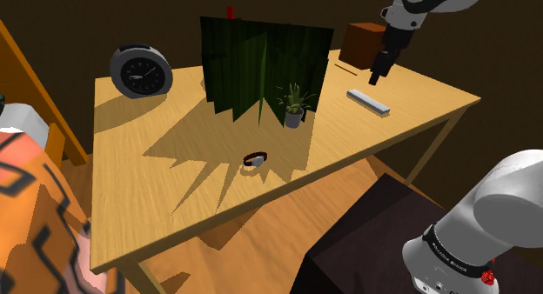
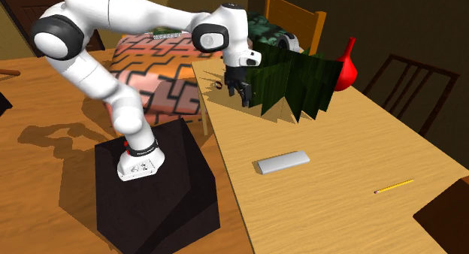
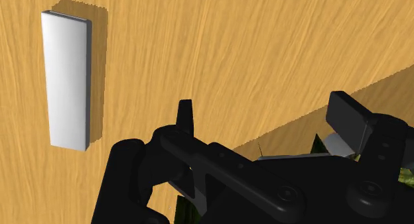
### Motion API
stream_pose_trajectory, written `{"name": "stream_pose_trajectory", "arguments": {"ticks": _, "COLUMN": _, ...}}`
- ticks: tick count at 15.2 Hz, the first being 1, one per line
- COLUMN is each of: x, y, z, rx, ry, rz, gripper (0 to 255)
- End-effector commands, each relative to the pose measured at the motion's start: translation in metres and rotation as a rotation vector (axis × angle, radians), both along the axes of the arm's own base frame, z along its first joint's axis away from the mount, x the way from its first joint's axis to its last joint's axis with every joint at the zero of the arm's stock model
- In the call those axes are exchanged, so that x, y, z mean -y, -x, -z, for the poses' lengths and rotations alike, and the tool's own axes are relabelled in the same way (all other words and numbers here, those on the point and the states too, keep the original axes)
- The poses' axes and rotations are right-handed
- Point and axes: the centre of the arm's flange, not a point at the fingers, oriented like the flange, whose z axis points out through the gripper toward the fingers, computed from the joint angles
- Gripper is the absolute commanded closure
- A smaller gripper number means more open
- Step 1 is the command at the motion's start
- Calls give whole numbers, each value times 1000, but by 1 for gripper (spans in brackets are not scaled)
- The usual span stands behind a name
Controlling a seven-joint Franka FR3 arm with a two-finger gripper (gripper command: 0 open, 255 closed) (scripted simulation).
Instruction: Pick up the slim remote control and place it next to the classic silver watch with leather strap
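Pincer (image 1: 379, 75) is being held wide and empty above the counter (image 1: 174, 214), seemingly to straddle the remote (image 3: 66, 90) lying flat below and beside it; the watch (image 1: 254, 159) is lying well apart.

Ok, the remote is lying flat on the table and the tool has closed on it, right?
Not quite. The remote does lie flat on the table, but the tool has not closed on it: the wrist view shows its fingers apart and empty, the remote off to one side.
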Motion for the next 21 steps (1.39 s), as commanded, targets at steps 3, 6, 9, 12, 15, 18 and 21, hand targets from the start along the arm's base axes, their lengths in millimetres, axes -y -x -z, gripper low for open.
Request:
{"name": "stream_pose_trajectory", "arguments": {"ticks": 3, "x": 45, "y": -22, "z": 27, "rx": -6, "ry": -3, "rz": 18, "gripper": 0}}
{"name": "stream_pose_trajectory", "arguments": {"ticks": 6, "x": 77, "y": -37, "z": 47, "rx": -11, "ry": -6, "rz": 32, "gripper": 0}}
{"name": "stream_pose_trajectory", "arguments": {"ticks": 9, "x": 109, "y": -50, "z": 67, "rx": -16, "ry": -9, "rz": 46, "gripper": 0}}
{"name": "stream_pose_trajectory", "arguments": {"ticks": 12, "x": 141, "y": -64, "z": 87, "rx": -21, "ry": -12, "rz": 60, "gripper": 0}}
{"name": "stream_pose_trajectory", "arguments": {"ticks": 15, "x": 173, "y": -76, "z": 108, "rx": -26, "ry": -15, "rz": 74, "gripper": 0}}
{"name": "stream_pose_trajectory", "arguments": {"ticks": 18, "x": 206, "y": -88, "z": 128, "rx": -31, "ry": -19, "rz": 88, "gripper": 0}}
{"name": "stream_pose_trajectory", "arguments": {"ticks": 21, "x": 232, "y": -98, "z": 145, "rx": -35, "ry": -21, "rz": 99, "gripper": 0}}
